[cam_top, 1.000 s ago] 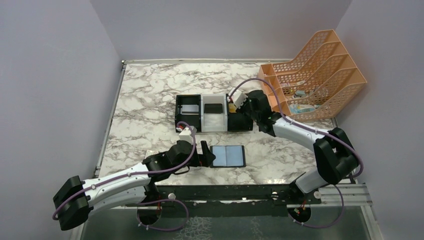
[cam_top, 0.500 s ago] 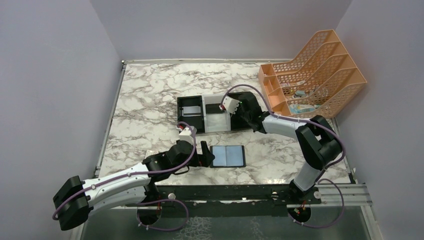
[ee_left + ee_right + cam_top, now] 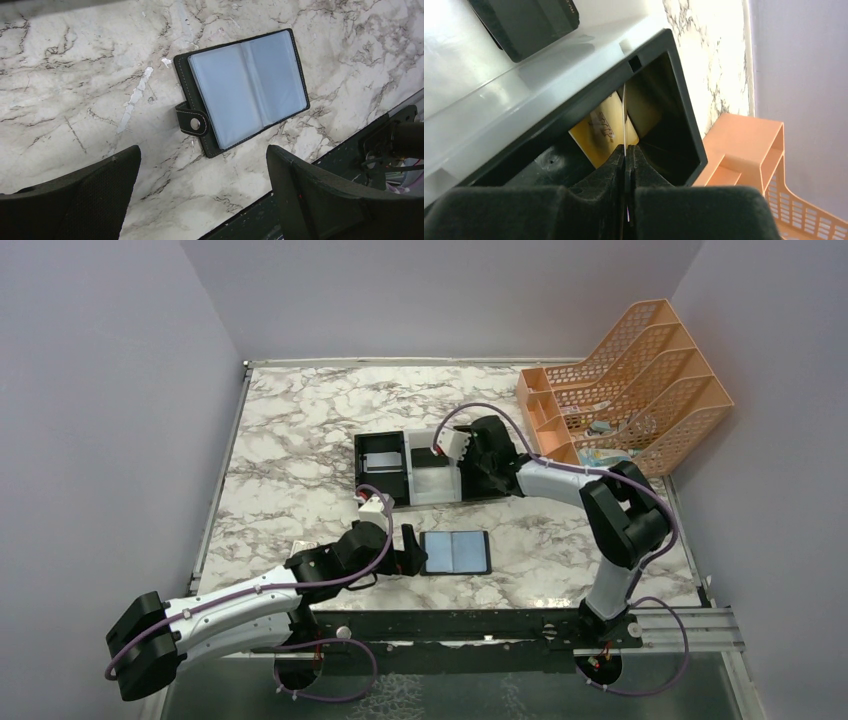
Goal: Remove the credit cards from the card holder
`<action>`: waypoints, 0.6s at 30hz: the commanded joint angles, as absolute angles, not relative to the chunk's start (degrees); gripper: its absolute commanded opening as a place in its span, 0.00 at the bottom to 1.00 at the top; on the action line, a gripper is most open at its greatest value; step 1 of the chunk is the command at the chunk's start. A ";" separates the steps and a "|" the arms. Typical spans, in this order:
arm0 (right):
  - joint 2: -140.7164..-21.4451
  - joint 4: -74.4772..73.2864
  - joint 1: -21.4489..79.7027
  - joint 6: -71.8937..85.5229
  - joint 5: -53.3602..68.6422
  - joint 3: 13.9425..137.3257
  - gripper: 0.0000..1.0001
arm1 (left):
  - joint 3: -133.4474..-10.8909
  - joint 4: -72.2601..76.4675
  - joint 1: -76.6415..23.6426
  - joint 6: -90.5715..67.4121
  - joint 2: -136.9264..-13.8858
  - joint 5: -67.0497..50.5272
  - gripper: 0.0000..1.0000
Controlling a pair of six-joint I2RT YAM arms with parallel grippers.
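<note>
The card holder (image 3: 456, 552) lies open and flat on the marble near the front edge, both bluish-grey pocket panels up; it also shows in the left wrist view (image 3: 245, 85) with its snap tab (image 3: 192, 120). My left gripper (image 3: 408, 546) (image 3: 202, 165) is open and empty just left of it, above the table. My right gripper (image 3: 480, 462) (image 3: 625, 152) is shut on a thin pale credit card (image 3: 624, 115) seen edge-on, over the tray's right black compartment. A gold-tan credit card (image 3: 601, 127) lies in that compartment.
The black-white-black tray (image 3: 432, 490) (image 3: 681, 95) stands mid-table; a grey card-like thing (image 3: 380, 457) lies in its left compartment and a black object (image 3: 524, 25) in the white one. An orange file rack (image 3: 630, 390) stands at the back right.
My right gripper has moved down over the tray's right compartment. The left arm and the card holder have not moved.
</note>
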State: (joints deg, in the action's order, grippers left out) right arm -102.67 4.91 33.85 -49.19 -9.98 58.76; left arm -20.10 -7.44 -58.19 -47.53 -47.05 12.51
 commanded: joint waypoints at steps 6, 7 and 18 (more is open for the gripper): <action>-104.97 11.56 33.93 -54.16 -3.00 58.49 0.06 | -20.06 -7.95 -58.03 -45.89 -43.82 13.98 0.99; -104.90 12.09 33.93 -54.41 -2.80 58.33 0.06 | -19.91 -7.96 -58.02 -45.88 -43.40 14.03 0.99; -106.85 14.41 33.47 -57.60 -0.27 58.54 0.06 | -20.12 -8.95 -58.01 -45.29 -43.09 13.61 0.99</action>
